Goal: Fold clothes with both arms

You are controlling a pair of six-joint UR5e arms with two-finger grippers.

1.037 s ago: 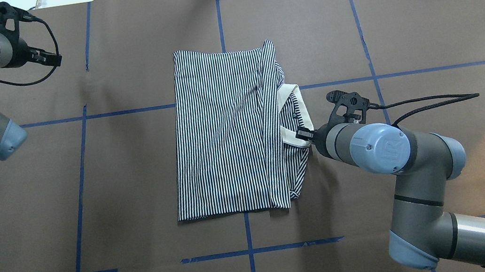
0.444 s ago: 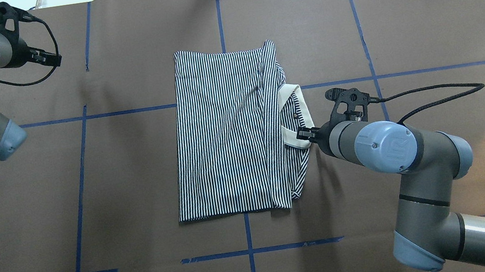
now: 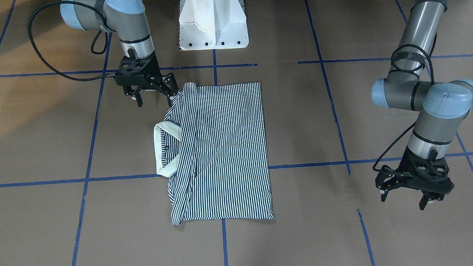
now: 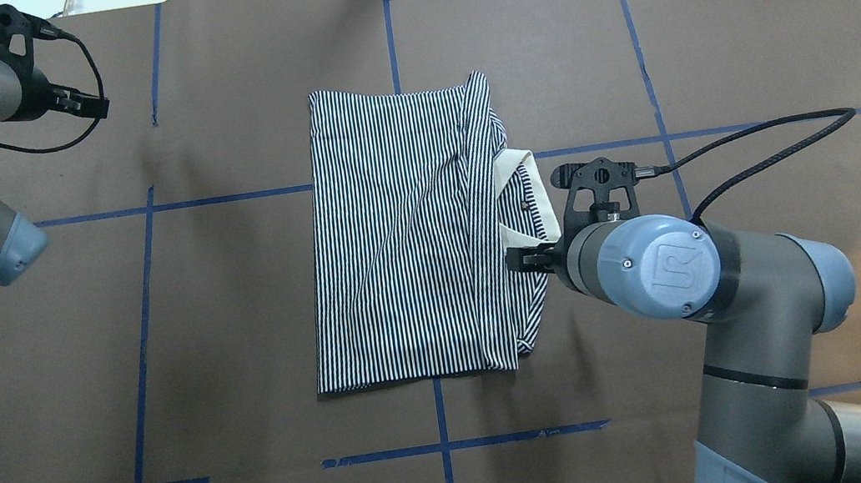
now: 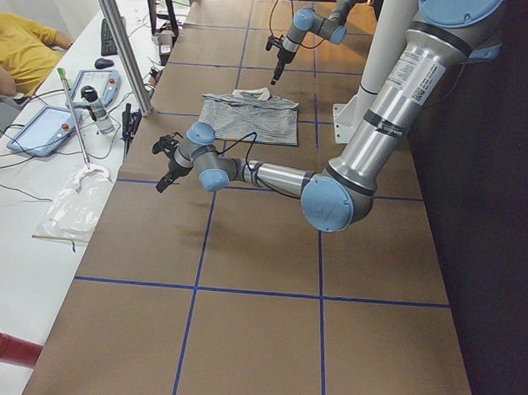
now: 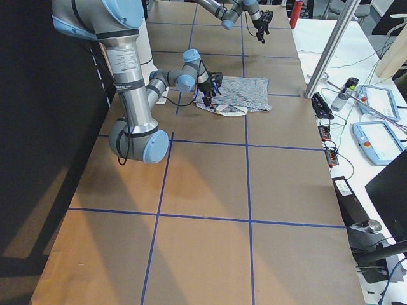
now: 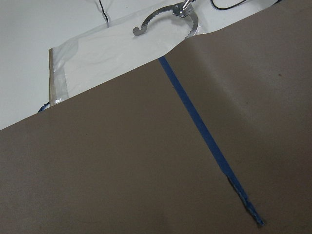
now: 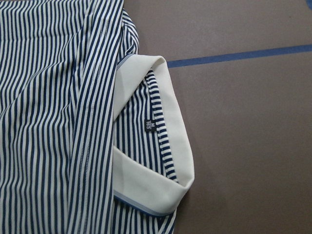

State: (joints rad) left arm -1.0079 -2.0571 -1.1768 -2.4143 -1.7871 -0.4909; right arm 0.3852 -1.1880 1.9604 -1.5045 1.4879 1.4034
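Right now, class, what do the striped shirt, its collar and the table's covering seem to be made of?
The striped shirt: soft, matte knit fabric, probably cotton; it wrinkles and folds limply. Its collar: thicker cream knit, matte; it holds a rounded fold. The table's covering: likely brown paper, matte; a thin sheet edge shows.

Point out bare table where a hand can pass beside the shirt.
Wide bare table between the shirt and the left gripper, and beyond the shirt's far edge. Crowded at the collar side, where the right gripper hangs.
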